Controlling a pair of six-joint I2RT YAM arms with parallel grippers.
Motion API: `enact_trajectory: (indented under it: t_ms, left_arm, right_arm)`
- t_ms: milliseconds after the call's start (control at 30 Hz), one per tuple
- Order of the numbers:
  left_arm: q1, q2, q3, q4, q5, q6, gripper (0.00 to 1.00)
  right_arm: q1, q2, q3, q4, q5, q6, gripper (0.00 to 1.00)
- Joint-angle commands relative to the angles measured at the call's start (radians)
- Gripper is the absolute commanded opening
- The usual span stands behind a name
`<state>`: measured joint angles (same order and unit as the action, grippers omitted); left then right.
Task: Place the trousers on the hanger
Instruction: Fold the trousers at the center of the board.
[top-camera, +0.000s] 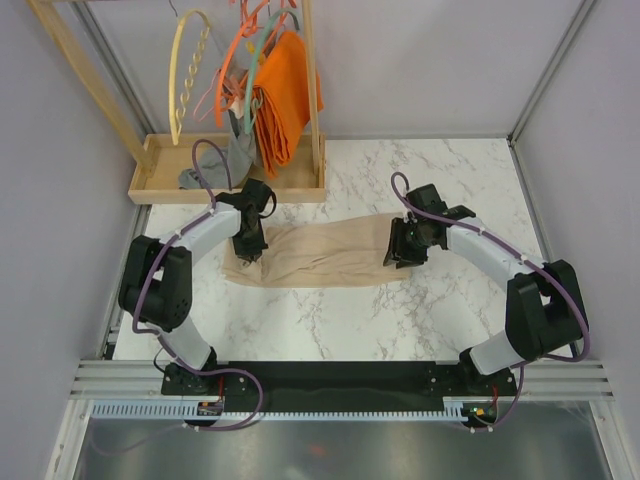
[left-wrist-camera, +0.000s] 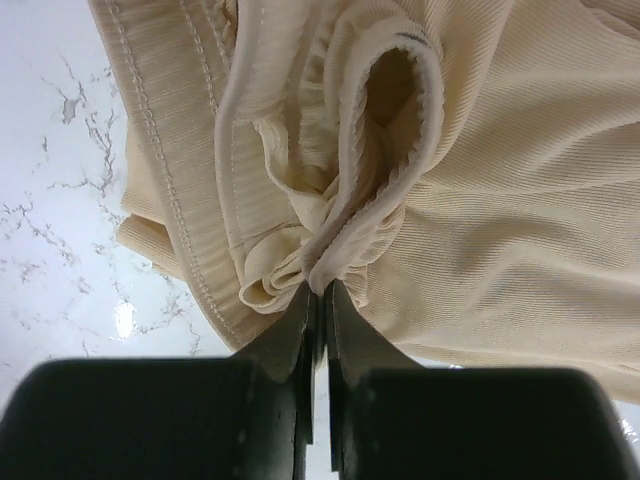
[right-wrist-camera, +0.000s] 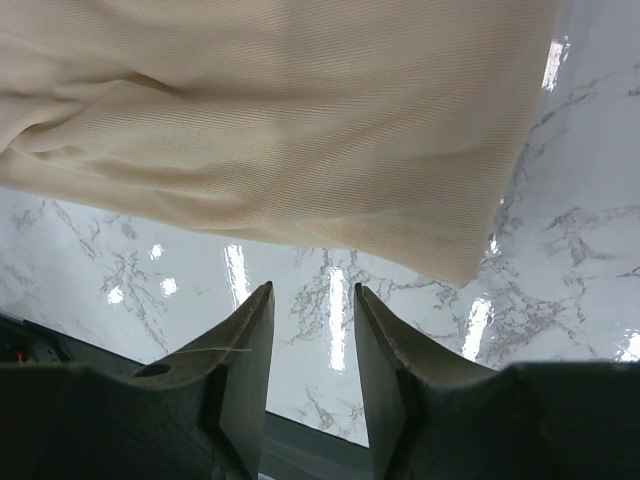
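The beige trousers (top-camera: 320, 255) lie folded across the middle of the marble table. My left gripper (top-camera: 247, 252) is at their left end, shut on a bunched fold of the waistband (left-wrist-camera: 340, 230). My right gripper (top-camera: 398, 255) is over their right end, open and empty; in the right wrist view its gap (right-wrist-camera: 312, 292) is above bare marble, just short of the trousers' edge (right-wrist-camera: 300, 130). The pale yellow hanger (top-camera: 187, 75) with a twisted bar hangs on the wooden rack at the back left.
A wooden rack with a tray base (top-camera: 160, 185) stands at the back left. It holds orange hangers (top-camera: 235, 60), an orange cloth (top-camera: 283, 100) and a small grey garment (top-camera: 215, 170). Grey walls close in on both sides.
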<state>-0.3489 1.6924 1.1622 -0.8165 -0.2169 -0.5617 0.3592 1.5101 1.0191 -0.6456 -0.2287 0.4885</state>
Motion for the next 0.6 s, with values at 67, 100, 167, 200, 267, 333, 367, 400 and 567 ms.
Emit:
enact_trajectory:
  t_ms: [67, 100, 167, 200, 267, 333, 367, 400, 567]
  left_arm:
    - [0.001, -0.008, 0.03, -0.016, -0.056, 0.028, 0.02]
    - [0.001, -0.02, 0.034, -0.036, -0.079, 0.026, 0.02]
    - [0.007, -0.052, 0.043, -0.061, -0.104, 0.032, 0.02]
    - [0.013, -0.06, 0.051, -0.073, -0.116, 0.034, 0.02]
    - [0.031, -0.077, 0.05, -0.101, -0.136, 0.043, 0.02]
    - [0.074, -0.088, 0.039, -0.107, -0.137, 0.059, 0.02]
    - [0.089, -0.089, 0.037, -0.107, -0.136, 0.065, 0.02]
    - [0.118, -0.083, 0.036, -0.105, -0.133, 0.072, 0.02]
    - [0.182, -0.017, 0.04, -0.083, -0.107, 0.123, 0.02]
  right_arm:
    - [-0.006, -0.01, -0.017, 0.02, -0.018, -0.047, 0.41]
    - [-0.006, -0.011, -0.017, 0.023, -0.049, -0.054, 0.38]
    - [-0.006, -0.021, -0.025, 0.035, -0.076, -0.062, 0.33]
    - [-0.006, -0.022, -0.028, 0.041, -0.09, -0.067, 0.31]
    - [-0.006, -0.024, -0.04, 0.063, -0.118, -0.067, 0.27]
    - [-0.006, -0.015, -0.042, 0.069, -0.113, -0.057, 0.21]
    - [-0.006, -0.001, -0.042, 0.08, -0.115, -0.056, 0.2]
    - [-0.006, 0.005, -0.042, 0.087, -0.118, -0.051, 0.19]
    - [-0.012, 0.062, -0.04, 0.118, -0.044, -0.031, 0.2]
